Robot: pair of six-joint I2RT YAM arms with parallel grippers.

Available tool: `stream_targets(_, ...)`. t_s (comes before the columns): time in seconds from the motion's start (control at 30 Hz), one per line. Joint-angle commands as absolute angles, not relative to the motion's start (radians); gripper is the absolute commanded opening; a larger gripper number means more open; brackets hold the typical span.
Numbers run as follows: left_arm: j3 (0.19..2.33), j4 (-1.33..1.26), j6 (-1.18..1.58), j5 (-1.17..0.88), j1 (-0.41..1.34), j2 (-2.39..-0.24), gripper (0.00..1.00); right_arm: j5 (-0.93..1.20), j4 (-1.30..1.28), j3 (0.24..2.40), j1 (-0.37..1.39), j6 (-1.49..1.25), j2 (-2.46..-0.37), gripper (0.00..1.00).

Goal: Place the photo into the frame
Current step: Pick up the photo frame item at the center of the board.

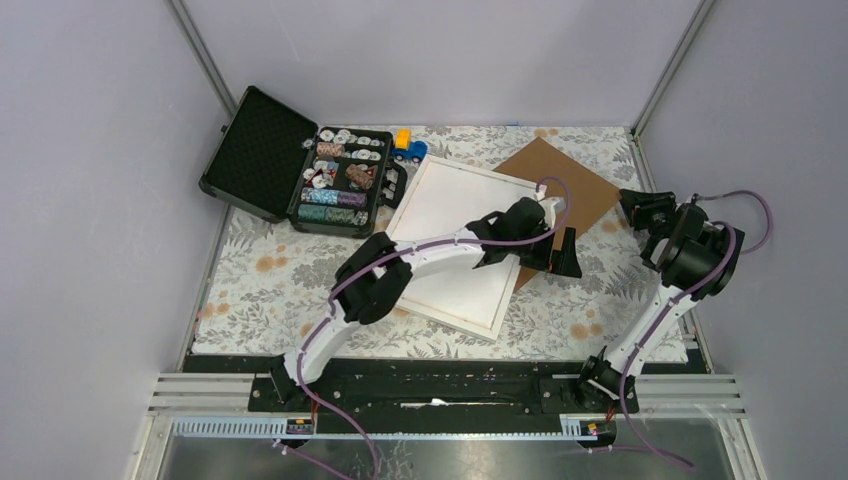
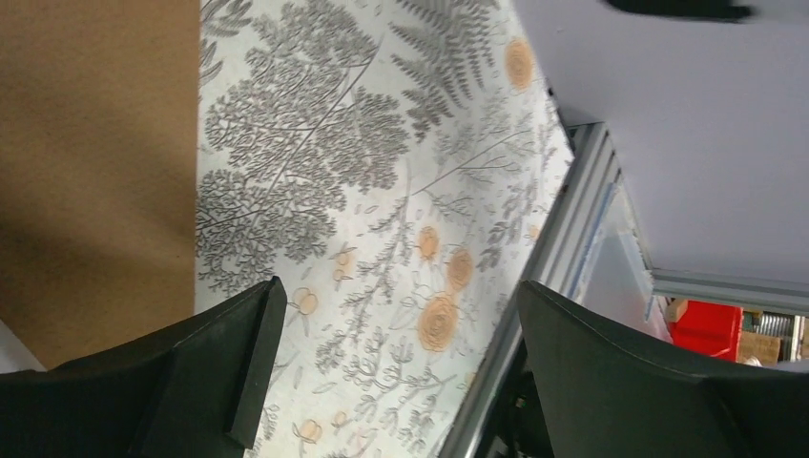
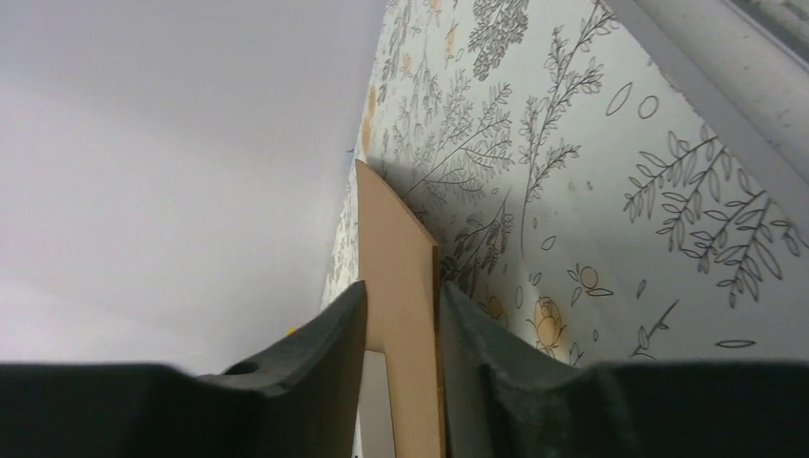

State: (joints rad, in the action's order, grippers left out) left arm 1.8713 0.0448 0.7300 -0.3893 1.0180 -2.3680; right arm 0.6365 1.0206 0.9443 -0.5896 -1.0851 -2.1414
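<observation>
The white frame point(image 1: 450, 235) lies flat mid-table, with my left arm stretched across it. The photo does not show in any view. A brown board point(image 1: 560, 180) lies at the frame's far right, partly tucked under it. My right gripper point(image 1: 638, 208) is at that board's right corner. In the right wrist view the brown board point(image 3: 396, 239) stands edge-on between the fingers, and the right gripper point(image 3: 403, 286) is closing on it. My left gripper point(image 1: 565, 255) hangs open over the tablecloth, just off the board's near edge. Nothing is between the left gripper's point(image 2: 396, 286) fingers.
An open black case point(image 1: 300, 175) of poker chips sits at the back left, with a small blue toy truck point(image 1: 410, 150) beside it. The aluminium rail point(image 2: 563, 239) of the table's right edge runs close to the right gripper. Grey walls enclose the table.
</observation>
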Motion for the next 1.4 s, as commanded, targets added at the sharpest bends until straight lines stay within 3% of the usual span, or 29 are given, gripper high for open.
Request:
stream_targets(0.0, 1.912, 0.042, 0.708, -0.411, 1.006, -2.221, 0.99, 0.741, 1.156, 0.985, -0.580, -1.252, -2.181, 0.33)
stream_targets(0.27, 1.839, 0.144, 0.654, -0.329, 0.980, -2.097, 0.99, 0.762, 1.146, 1.023, -0.574, -1.247, -2.173, 0.00)
stream_targets(0.57, 1.776, 0.361, 0.519, -0.077, 0.976, -2.059, 0.99, 0.752, 0.959, 0.994, -0.576, -1.150, -1.985, 0.00)
stream_targets(0.77, 1.861, 0.471, 0.462, -0.012, 1.010, -2.121, 0.99, 0.771, 0.956, 0.944, -0.613, -1.231, -1.849, 0.00)
stream_targets(1.1, 1.944, 0.268, 0.201, 0.043, 1.122, -2.153, 0.99, 0.797, 0.801, 0.983, -0.612, -1.203, -1.734, 0.00)
stream_targets(1.37, 2.135, 0.271, -0.052, 0.426, 1.231, -2.343, 0.99, 0.792, 0.770, 0.984, -0.597, -1.201, -1.710, 0.00)
